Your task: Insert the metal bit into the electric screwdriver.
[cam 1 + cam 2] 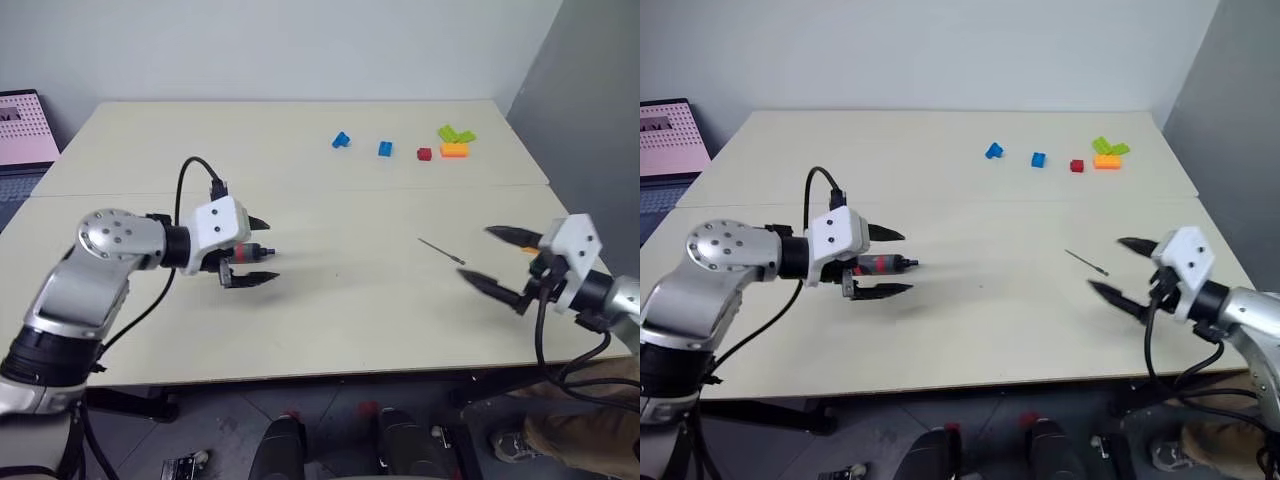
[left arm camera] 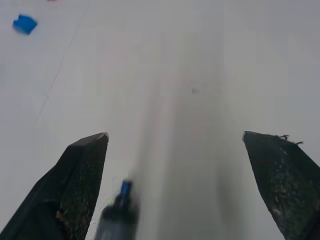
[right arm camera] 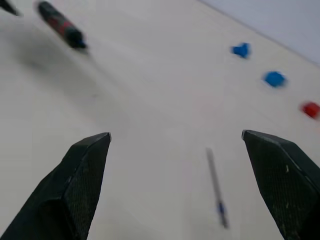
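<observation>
Two end effectors hover over the pale surface [image 1: 300, 130] in the head view, both with fingers spread wide. The left end effector [image 1: 272, 250] has the electric screwdriver [image 1: 247, 250] on the surface below it, red band near the wrist and metal tip pointing toward the middle of the surface. The fingers are not closed on the tool, and the surface supports it. The right end effector [image 1: 475, 254] carries nothing. The metal bit [image 1: 441, 250] lies flat on the surface just beyond its fingertips, well apart from the screwdriver. At the far edge sit two blue bricks [image 1: 341, 140], a red brick [image 1: 424, 154], and a green brick [image 1: 456, 133] touching an orange brick [image 1: 454, 150].

The left wrist view has the screwdriver's tip nearer one finger, not centred.

The right wrist view has the bit lying between the open fingers and ahead of them, tilted only slightly from the line of approach.

Picking up the bit looks like the step in hand. Such a thin rod calls for a low approach, fingers straddling its middle and closing square across it, since it could roll or skid.

No container is present, and every item lies loose on the surface.
</observation>
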